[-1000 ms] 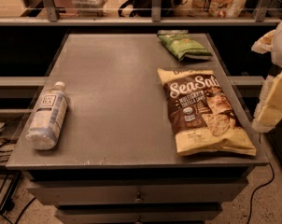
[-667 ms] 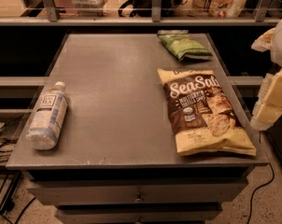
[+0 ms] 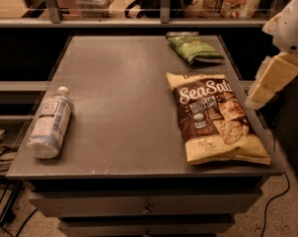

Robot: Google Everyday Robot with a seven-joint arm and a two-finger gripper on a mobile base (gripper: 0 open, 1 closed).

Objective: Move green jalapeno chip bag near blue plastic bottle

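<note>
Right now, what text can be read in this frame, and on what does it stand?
"Sea Sal": large white lettering on the brown-and-yellow chip bag; the ending is unclear.
Smaller print under it: too blurred to read.
Blue plastic bottle label: too blurred to read.
Green jalapeno chip bag: pale print, unreadable.
Gripper, right of the brown-and-yellow chip bag: no text seen.

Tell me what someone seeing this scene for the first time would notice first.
The large brown-and-yellow Sea Salt chip bag stands out most, lying flat on the right side of the grey table. The green jalapeno chip bag lies at the far right corner, and the blue plastic bottle lies on its side near the left edge. The gripper hangs off the table's right side, touching nothing.
</note>
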